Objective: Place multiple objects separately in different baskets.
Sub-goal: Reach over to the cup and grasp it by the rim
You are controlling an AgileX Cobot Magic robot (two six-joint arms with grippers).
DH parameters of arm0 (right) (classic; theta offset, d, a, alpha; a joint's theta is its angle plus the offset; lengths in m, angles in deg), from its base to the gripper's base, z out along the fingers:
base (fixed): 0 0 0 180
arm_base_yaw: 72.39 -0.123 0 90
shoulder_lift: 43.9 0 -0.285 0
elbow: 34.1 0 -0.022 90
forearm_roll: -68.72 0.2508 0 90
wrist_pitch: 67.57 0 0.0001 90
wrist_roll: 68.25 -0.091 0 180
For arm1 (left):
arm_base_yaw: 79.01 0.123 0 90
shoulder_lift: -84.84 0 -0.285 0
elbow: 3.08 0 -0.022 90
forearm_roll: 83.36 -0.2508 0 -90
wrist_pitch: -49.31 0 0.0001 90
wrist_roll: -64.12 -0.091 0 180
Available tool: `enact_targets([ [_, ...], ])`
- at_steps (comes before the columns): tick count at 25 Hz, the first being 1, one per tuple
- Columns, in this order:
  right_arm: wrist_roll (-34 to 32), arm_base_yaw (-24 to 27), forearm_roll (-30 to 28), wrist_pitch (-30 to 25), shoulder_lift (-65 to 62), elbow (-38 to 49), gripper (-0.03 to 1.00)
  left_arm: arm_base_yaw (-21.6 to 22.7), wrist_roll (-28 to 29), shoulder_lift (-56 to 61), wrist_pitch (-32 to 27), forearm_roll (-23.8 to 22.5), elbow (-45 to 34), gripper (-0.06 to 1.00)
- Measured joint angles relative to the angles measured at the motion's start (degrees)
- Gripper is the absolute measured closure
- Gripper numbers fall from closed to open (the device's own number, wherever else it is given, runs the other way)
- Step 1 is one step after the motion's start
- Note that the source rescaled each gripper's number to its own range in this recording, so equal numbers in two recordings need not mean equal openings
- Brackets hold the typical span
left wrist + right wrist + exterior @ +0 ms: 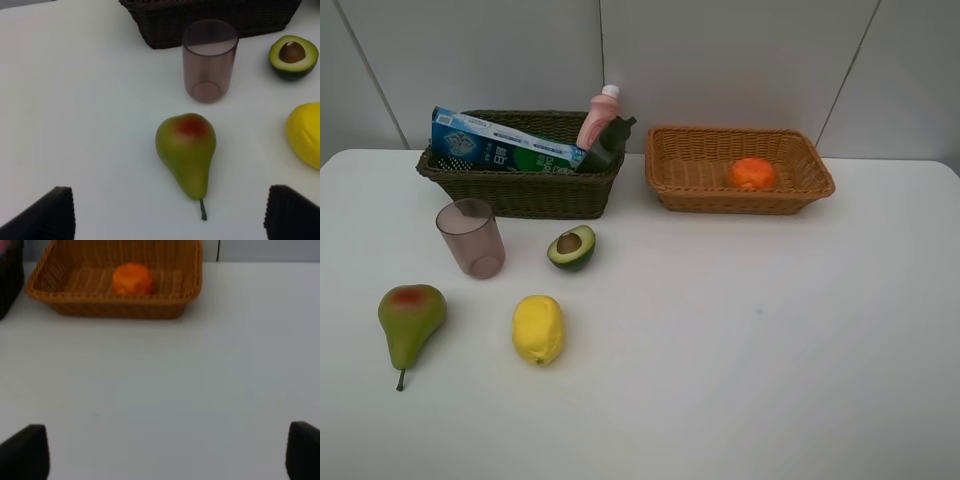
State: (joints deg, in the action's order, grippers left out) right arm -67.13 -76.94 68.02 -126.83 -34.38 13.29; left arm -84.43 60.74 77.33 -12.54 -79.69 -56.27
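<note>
The dark olive-brown basket point(520, 188) at the back left holds the blue-green toothpaste box point(500, 145), the pink bottle point(599, 118) and the dark green-black bottle point(608, 145). The light orange-tan basket point(738, 190) at the back right holds the orange point(753, 173). The mauve cup point(471, 238), halved avocado point(572, 247), yellow lemon point(538, 329) and green-red pear point(410, 317) lie on the table. The arms are out of the high view. My left gripper point(170, 212) is open above the table, the pear point(187, 153) just ahead of it. My right gripper point(165, 452) is open and empty, facing the tan basket point(110, 302).
The white table point(760, 340) runs to a grey panelled wall behind the baskets. In the left wrist view the cup point(209, 60), avocado point(293, 56) and lemon point(305, 134) lie beyond and beside the pear.
</note>
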Motion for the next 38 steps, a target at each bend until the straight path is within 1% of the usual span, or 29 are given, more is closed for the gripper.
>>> enact_targets([
  [4,0.1,0.0,0.0,0.0,-1.9,0.2,-0.03,0.0,0.0,0.0,0.0,0.0,0.0,-0.06],
  [10,2.1,0.0,1.3,0.0,-1.9,0.2,-0.03,0.0,0.0,0.0,0.0,0.0,0.0,-0.06],
  [38,2.1,0.0,1.3,0.0,-1.9,0.2,-0.03,0.0,0.0,0.0,0.0,0.0,0.0,-0.06],
])
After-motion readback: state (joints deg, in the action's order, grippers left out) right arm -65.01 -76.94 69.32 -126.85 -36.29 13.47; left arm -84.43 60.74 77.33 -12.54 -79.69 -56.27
